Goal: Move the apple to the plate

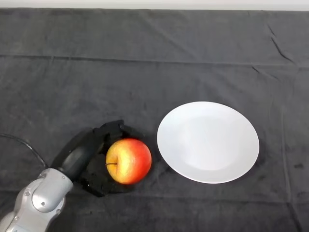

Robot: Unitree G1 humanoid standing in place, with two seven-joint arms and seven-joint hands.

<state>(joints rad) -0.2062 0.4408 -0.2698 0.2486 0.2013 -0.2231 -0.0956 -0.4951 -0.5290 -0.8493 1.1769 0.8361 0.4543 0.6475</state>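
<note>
I am watching the robot hand (96, 157) curling round the apple (128, 160), fearing a loose grip is risking a roll short of the plate (207, 141).

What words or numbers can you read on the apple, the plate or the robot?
None: no words, numbers, labels or signs show anywhere.
The apple has no sticker on the side that shows.
The white plate is plain.
The left hand and the dark cloth bear no text.

dark wrinkled cloth (145, 58) over whole table, pale strip along far edge
</note>
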